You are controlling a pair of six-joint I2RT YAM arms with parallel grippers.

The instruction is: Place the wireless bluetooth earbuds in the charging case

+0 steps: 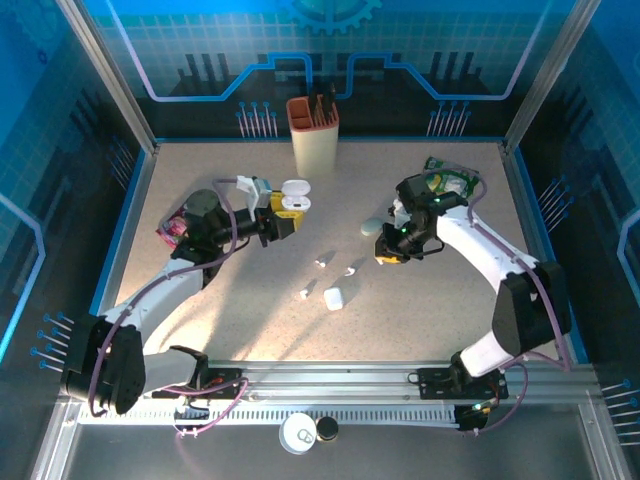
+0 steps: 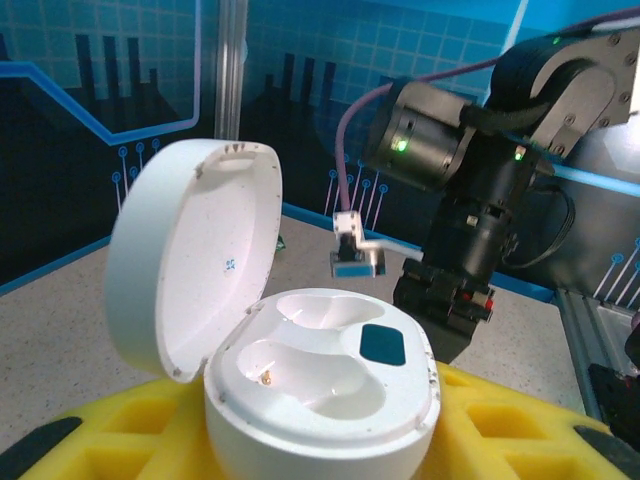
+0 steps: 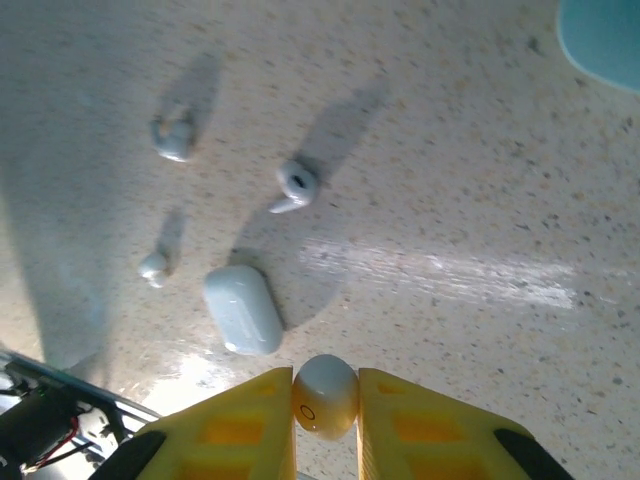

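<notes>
Top view, closed case (image 1: pixel 334 298): a small white oblong pebble lying flat on the speckled table (image 1: pixel 450 320). It is the landmark for every place below.
Top view, loose earbuds (image 1: pixel 321 263): three tiny white pieces. Two lie just beyond the closed case, and the third (image 1: pixel 304 294) lies just to its left. None touches it.
Top view, charging case (image 1: pixel 295 195): white and rounded with its lid swung open, well beyond the closed case and to its left.
Top view, left gripper (image 1: pixel 283 213): its yellow fingers are clenched on the charging case.
Top view, right gripper (image 1: pixel 388 256): near the closed case, beyond it and to its right, with the fingers drawn close together.
Left wrist view, charging case (image 2: pixel 320 390): glossy white and upright, seated between the yellow fingers (image 2: pixel 500 430). The domed lid is hinged back on the left. Two moulded wells lie bare, one with a small brass contact, and a dark oval patch sits beside them.
Left wrist view, right arm (image 2: pixel 470 170): black, with green lights, behind the charging case.
Right wrist view, held earbud (image 3: pixel 325 395): a smooth white rounded bulb with a faint ring mark, its stem hidden. It is just below and to the right of the closed case (image 3: pixel 242 308).
Right wrist view, right gripper (image 3: pixel 325 420): its yellow fingers pinch the held earbud from both sides.
Right wrist view, loose earbuds (image 3: pixel 293 185): white bulbs with short stems. One lies above the closed case, one (image 3: pixel 153 267) just to its left, and one (image 3: pixel 172 138) farther up and to the left.
</notes>
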